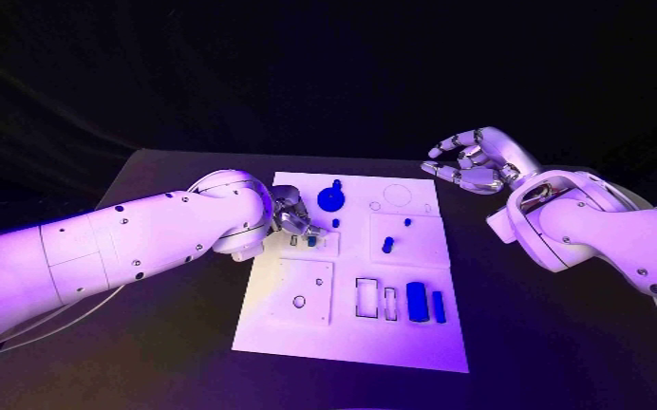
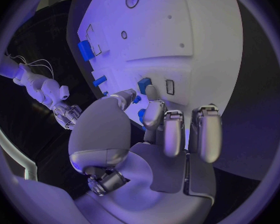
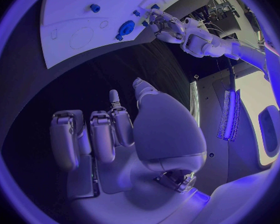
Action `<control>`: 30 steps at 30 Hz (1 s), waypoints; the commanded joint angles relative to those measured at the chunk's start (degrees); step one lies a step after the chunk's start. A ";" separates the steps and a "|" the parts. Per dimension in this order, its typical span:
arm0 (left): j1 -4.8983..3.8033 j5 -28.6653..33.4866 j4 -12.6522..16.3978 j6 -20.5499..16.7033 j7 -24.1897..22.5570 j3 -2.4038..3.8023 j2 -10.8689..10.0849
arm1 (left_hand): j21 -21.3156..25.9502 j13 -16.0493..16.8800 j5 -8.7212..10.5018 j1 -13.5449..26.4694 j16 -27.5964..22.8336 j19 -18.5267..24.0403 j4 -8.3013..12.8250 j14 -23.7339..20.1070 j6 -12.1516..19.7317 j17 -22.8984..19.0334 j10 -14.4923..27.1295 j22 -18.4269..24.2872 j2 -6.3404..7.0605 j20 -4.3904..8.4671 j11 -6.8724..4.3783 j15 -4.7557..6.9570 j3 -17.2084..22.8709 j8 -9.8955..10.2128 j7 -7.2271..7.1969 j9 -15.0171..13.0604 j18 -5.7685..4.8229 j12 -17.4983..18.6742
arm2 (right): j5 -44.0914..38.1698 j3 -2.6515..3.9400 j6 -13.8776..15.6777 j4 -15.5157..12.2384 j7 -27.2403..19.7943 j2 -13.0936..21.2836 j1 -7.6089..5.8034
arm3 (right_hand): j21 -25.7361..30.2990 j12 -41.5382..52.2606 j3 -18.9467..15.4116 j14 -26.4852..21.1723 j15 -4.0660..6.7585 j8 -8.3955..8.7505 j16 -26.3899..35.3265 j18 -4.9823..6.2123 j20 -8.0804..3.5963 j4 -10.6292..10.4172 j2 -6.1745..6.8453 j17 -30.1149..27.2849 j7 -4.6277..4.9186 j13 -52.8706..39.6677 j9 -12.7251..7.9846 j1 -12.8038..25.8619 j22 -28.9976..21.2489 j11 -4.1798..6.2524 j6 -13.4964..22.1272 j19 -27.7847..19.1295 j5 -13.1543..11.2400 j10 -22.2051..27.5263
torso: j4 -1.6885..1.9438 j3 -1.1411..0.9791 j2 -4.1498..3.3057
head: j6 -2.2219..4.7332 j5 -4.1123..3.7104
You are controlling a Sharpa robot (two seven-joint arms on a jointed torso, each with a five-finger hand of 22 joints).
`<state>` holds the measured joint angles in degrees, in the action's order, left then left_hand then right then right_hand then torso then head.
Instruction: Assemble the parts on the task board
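Board (image 1: 281, 334): white, flat on black counter (image 1: 548, 334), centred between both arms. Several slots and round holes unfilled; assembly judged partway.

Left robot hand (image 1: 291, 215): low over board's left edge, fingertips just over a small blue part (image 2: 144, 83) there. Looks seated in the panel, not pinched, though contact partly hidden. Judged step: seating this part at the left-middle panel.

Right robot hand (image 1: 473, 165): raised past board's far right corner, fingers loosely curled and apart, holding nothing.

Round blue part (image 1: 331, 198): stands near board's far edge, just beside left robot hand.

Two blue blocks (image 1: 426, 303): side by side at near right, next to empty rectangular slots.

Small peg (image 1: 387, 244): centre panel.

Next move calls for drawing left hand back, leaving the part seated in the panel.
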<state>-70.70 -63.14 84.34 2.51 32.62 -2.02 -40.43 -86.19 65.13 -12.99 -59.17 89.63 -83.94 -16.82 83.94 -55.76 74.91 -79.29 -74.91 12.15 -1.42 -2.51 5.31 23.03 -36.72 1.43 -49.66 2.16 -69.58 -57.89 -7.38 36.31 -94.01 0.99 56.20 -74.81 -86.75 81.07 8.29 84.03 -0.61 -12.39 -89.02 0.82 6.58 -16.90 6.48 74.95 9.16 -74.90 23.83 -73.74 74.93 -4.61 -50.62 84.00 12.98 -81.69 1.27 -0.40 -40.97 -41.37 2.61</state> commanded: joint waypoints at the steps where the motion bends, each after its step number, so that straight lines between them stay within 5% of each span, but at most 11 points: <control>1: -0.03 1.98 0.55 -1.32 -0.40 0.31 -0.22 | 0.39 -0.97 -0.32 -0.28 0.37 -0.04 0.04 6.06 0.74 15.09 0.75 -6.47 -0.39 0.41 0.15 0.05 -0.81 0.25 0.09 -0.14 -0.02 0.80 | -0.21 0.00 0.20 -0.01 -0.28 0.03 0.07 | 0.25 -0.36 -0.28 5.02 0.34 -0.31 0.39 0.15 -0.19 0.09 0.20 11.18 -0.14 -5.78 0.06 0.59 12.75 0.25 -0.27 3.73 -0.35 0.29 | -0.02 0.01 0.01 | 0.11 -0.05; 11: -0.97 2.54 2.27 -0.68 -0.53 1.95 -1.66 | 0.55 -2.02 -0.38 -0.92 0.37 0.14 0.06 6.06 1.30 15.09 1.47 -6.22 -0.62 0.37 0.31 -0.09 -1.57 0.35 0.26 -0.28 0.04 1.65 | -0.18 0.00 0.27 0.16 -0.29 0.09 0.13 | 0.25 -0.36 -0.28 5.02 0.34 -0.31 0.39 0.15 -0.19 0.09 0.20 11.18 -0.14 -5.78 0.06 0.59 12.75 0.25 -0.27 3.73 -0.35 0.29 | 0.05 0.00 0.09 | 0.54 -0.03; 16: -2.87 2.68 2.17 2.58 -0.34 2.65 -2.51 | 1.51 -5.40 -0.55 -2.79 0.29 1.39 0.08 6.02 3.50 14.95 3.75 -4.50 -1.14 0.09 1.08 -0.70 -1.88 2.11 1.20 0.47 0.45 4.50 | -0.15 0.00 0.19 0.33 -0.24 0.08 0.16 | 0.25 -0.36 -0.28 5.02 0.34 -0.31 0.39 0.15 -0.19 0.09 0.20 11.18 -0.14 -5.78 0.06 0.59 12.75 0.25 -0.27 3.73 -0.35 0.29 | 0.04 0.00 0.08 | 0.64 0.06; 21: -5.26 3.15 -1.19 5.28 -0.67 2.88 -1.88 | 2.40 -9.27 -0.48 -3.67 -0.14 2.47 0.01 5.75 5.73 14.14 6.36 -3.06 -1.30 -0.69 2.38 -1.79 -2.21 5.18 2.70 2.70 0.78 7.72 | -0.12 0.00 0.11 0.49 -0.20 -0.04 0.18 | 0.25 -0.36 -0.28 5.02 0.34 -0.31 0.39 0.15 -0.19 0.09 0.20 11.18 -0.14 -5.78 0.06 0.59 12.75 0.25 -0.27 3.73 -0.35 0.29 | 0.15 -0.08 0.12 | 0.83 0.31; 30: -6.45 2.15 -8.90 8.58 -1.14 2.70 1.28 | 2.73 -11.19 -0.31 -3.66 -0.33 2.85 -0.04 5.62 5.96 13.78 7.64 -2.57 -1.37 -1.16 2.89 -2.28 -2.62 6.16 3.23 3.68 0.90 9.29 | -0.09 0.00 -0.08 0.62 -0.14 -0.26 0.22 | 0.26 -0.30 -0.36 5.00 0.34 -0.31 0.42 0.16 -0.20 0.11 0.16 11.13 -0.15 -5.84 0.06 0.75 12.74 0.26 -0.27 3.73 -0.33 0.23 | -0.03 0.01 -0.08 | 1.14 0.97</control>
<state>-76.94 -60.78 75.91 7.56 32.33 0.69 -39.39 -83.81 53.98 -13.29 -62.51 89.63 -81.47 -16.86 84.03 -50.06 74.90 -72.06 -74.90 10.78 -2.65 0.42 3.54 20.69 -30.91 4.49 -46.02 2.17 -60.53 -57.84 -7.38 36.43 -93.40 1.01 55.99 -74.65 -86.76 81.07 8.29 84.03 -0.61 -12.39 -88.79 0.82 6.58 -16.90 6.72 74.93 9.16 -74.95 23.83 -73.51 74.91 -4.61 -50.62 84.00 12.98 -81.68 1.31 -0.41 -40.97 -40.23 3.39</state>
